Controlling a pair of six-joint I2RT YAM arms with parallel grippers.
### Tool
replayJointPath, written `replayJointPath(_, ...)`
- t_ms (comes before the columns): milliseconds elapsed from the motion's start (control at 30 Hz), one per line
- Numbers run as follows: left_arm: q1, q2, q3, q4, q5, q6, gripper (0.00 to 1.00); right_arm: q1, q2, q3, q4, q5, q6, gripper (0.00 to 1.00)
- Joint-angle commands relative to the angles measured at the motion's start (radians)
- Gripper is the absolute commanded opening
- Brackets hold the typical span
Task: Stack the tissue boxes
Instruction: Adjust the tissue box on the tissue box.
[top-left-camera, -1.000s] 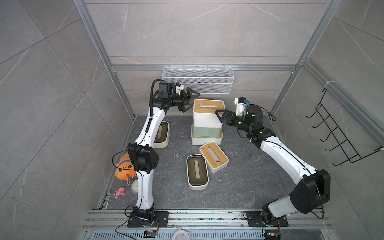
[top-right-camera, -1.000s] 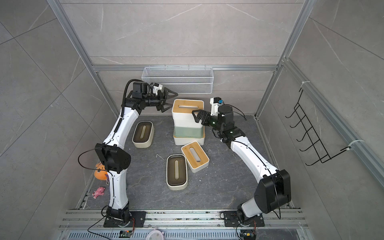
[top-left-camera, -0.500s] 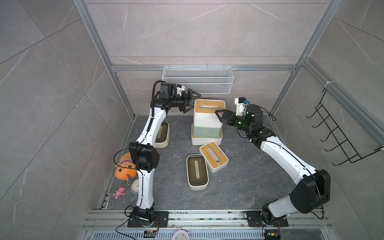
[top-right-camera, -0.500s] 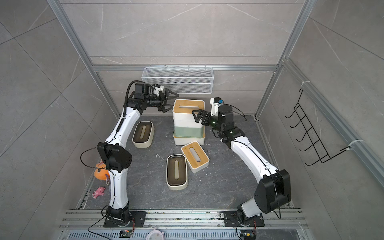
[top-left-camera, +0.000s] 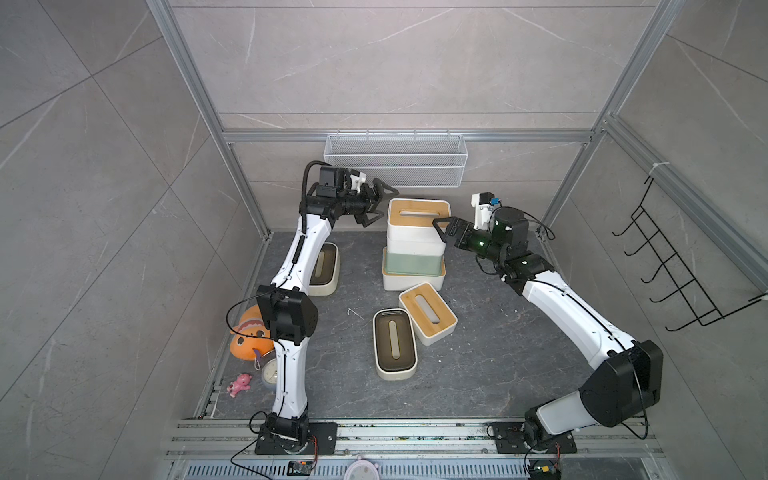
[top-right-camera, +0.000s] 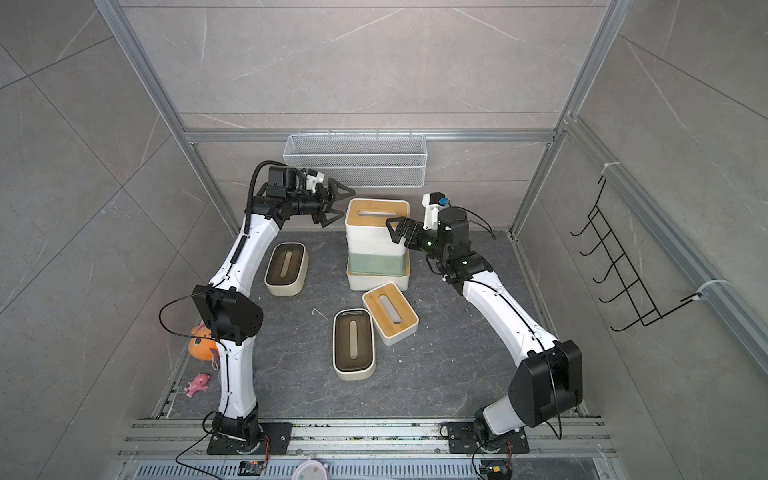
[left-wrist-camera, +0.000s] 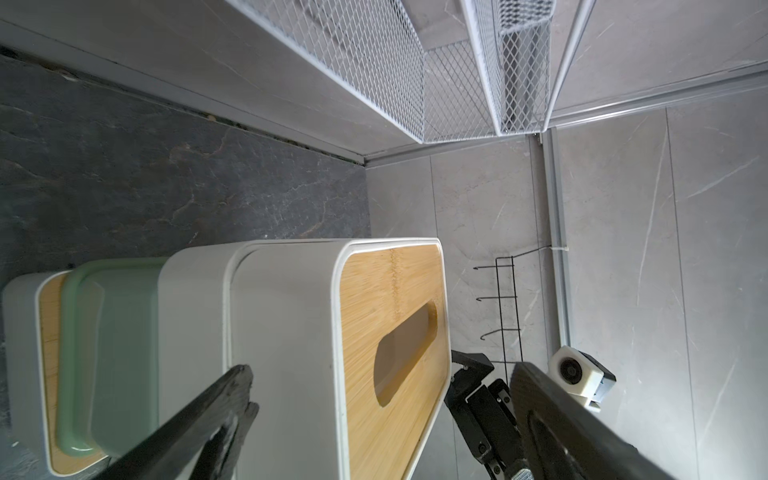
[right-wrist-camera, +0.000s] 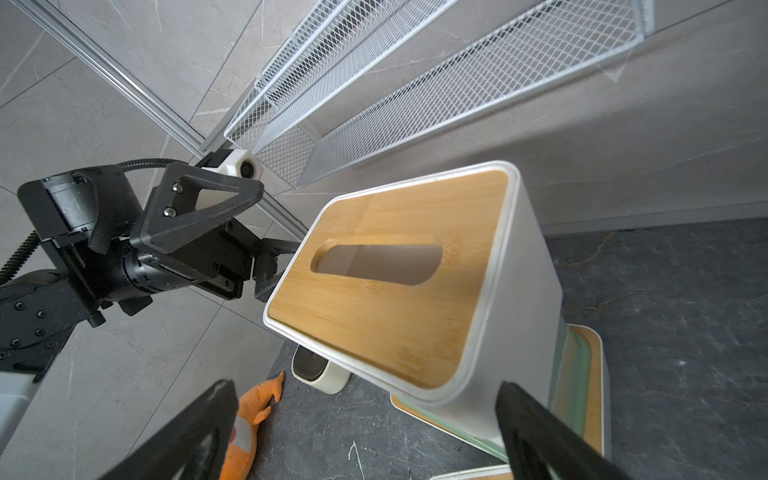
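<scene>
Well, both grippers stand with their jaws wide apart and nothing between them. The left gripper (top-left-camera: 385, 204) hangs level just beside one end of the top tissue box (top-left-camera: 417, 212). Its arm rises from the base rail, bends at the elbow and reaches toward the back wall. The right gripper (top-left-camera: 444, 230) faces the same box from the opposite end, with its arm stretched in a long low arc. I cannot tell whether either gripper touches the box.

That bamboo-lidded box crowns a stack near the back wall, resting on a plain white box (top-left-camera: 415, 246), then the sage green box (top-left-camera: 411, 264), then a bamboo-lidded base box (top-left-camera: 409, 284). Three more boxes lie flat on the grey floor. A loose bamboo-lidded box (top-left-camera: 428, 312) sits just beside a cream dark-lidded box (top-left-camera: 394, 344). A second cream box (top-left-camera: 328, 266) is partly hidden under the left arm.
</scene>
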Motion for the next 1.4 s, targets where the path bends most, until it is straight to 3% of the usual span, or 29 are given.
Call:
replayJointPath(0,0.012,-0.112,-0.01,0.0,-0.024,0.045,0.99,-0.003,-0.009,0.035,-0.028,-0.001,-0.004,1.0)
replayJointPath(233,0.011,-0.175,-0.121,0.035,-0.008,0.059,0.99,-0.003,0.008,0.032,0.013,-0.051,0.044,1.0)
replayJointPath(967,0.01,-0.246,-0.246,0.099,0.004,0.052,0.99,-0.004,0.042,0.038,0.043,-0.072,0.087,1.0)
replayJointPath(1200,0.011,-0.272,-0.278,0.1,-0.012,0.06,0.99,-0.004,-0.009,0.016,0.02,-0.027,0.064,1.0)
replayJointPath(1367,0.008,-0.37,-0.388,0.121,-0.063,0.077,0.99,-0.003,-0.074,-0.001,-0.039,0.003,0.018,1.0)
